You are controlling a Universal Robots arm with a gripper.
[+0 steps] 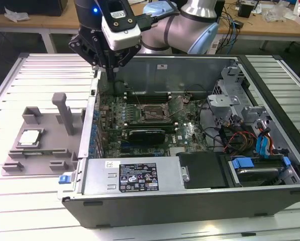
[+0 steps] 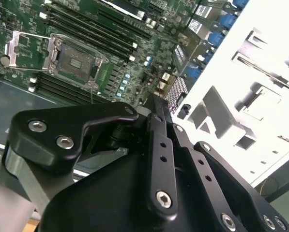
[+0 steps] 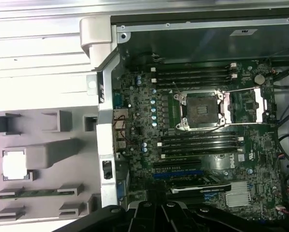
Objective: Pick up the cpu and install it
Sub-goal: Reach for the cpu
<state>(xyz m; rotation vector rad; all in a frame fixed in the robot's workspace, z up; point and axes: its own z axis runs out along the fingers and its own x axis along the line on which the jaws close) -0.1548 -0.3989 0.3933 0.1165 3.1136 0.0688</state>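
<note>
Above the case's (image 1: 165,201) edge, jaws together, empty; cpu (image 1: 30,137) on fixture (image 1: 44,153).

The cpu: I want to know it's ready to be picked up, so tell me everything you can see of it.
The cpu is a small, flat, square chip with a shiny silver-grey metal top and a thin darker rim. It lies flat, top up, seated in a recess of the grey fixture, outside the computer case at the exterior view's left. In the first wrist view its top glares white. Only the fixture touches it; the gripper hangs apart from it, by the case's wall.
</note>
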